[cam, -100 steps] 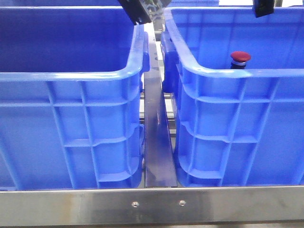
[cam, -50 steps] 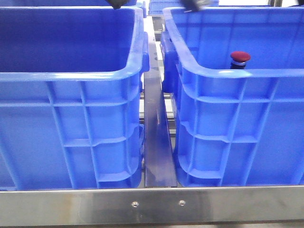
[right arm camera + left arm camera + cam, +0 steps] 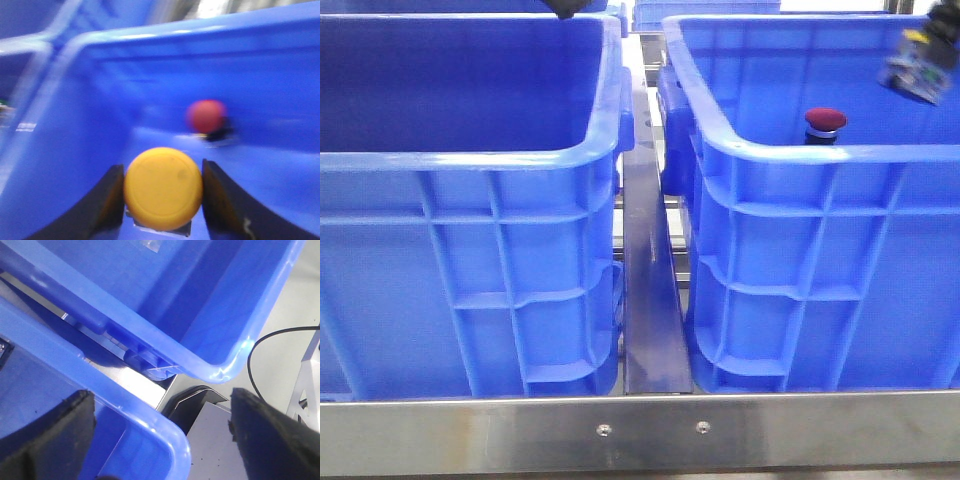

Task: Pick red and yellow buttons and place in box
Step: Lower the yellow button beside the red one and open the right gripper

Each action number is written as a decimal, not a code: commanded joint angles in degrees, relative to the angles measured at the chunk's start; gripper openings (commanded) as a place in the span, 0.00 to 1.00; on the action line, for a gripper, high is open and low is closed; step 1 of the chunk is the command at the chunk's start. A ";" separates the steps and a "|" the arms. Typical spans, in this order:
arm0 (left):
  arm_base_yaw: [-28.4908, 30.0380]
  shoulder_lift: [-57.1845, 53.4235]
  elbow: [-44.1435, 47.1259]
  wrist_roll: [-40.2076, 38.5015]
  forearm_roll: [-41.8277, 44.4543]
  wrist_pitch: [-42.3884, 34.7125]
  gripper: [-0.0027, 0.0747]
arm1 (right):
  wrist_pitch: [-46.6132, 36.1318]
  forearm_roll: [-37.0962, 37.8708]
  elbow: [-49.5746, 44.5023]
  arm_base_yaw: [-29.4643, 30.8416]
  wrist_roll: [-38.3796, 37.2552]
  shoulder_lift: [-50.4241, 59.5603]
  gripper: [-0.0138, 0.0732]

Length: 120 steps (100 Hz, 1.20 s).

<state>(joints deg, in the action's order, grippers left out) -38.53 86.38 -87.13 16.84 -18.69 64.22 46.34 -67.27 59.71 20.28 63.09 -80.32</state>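
Red button (image 3: 826,121) already sits in the right box (image 3: 820,155), and we carry the yellow button (image 3: 163,187) clamped in the right gripper (image 3: 163,200) above it, unreleased; our left gripper (image 3: 160,432) hangs open, empty.

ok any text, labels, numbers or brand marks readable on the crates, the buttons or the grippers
None can be read.
Both blue crates, left and right: plain ribbed plastic, no print showing.
Red button and yellow button: bare caps.
Right gripper: blurred, no marks legible.
Left gripper: black fingers, no marks.
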 commanded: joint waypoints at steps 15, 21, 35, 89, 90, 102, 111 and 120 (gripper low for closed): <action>-0.21 -2.25 -1.42 -0.36 -1.92 -2.22 0.72 | -13.42 -1.13 2.00 -1.87 6.29 1.59 0.39; -0.21 -2.25 -1.42 -0.36 -1.92 -2.32 0.72 | -16.28 -1.19 1.93 -3.31 8.17 1.05 0.39; -0.21 -2.25 -1.42 -0.36 -1.92 -2.32 0.72 | -26.44 -1.69 1.93 -6.54 12.36 -0.65 0.39; -0.21 -2.25 -1.42 -0.36 -1.92 -4.71 0.72 | -34.20 -5.39 5.36 -7.66 12.87 -12.78 0.39; -0.21 -2.25 -1.42 -0.36 -1.92 -4.71 0.72 | -34.20 -5.40 5.48 -7.66 12.87 -12.95 0.39; -0.21 -2.25 -1.42 -0.36 -1.92 -4.71 0.72 | -33.79 -6.52 6.65 -7.66 12.87 -15.05 0.39; -0.21 -2.25 -1.42 -0.36 -1.92 -4.71 0.72 | -33.69 -7.53 6.87 -7.66 12.87 -16.09 0.39; -0.21 -2.25 -1.42 -0.36 -1.92 -4.71 0.72 | -33.83 -7.53 6.87 -7.66 12.91 -17.15 0.39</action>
<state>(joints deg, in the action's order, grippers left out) -38.53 86.38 -87.13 16.84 -18.69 62.06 13.05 -73.23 64.46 12.59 75.08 -99.16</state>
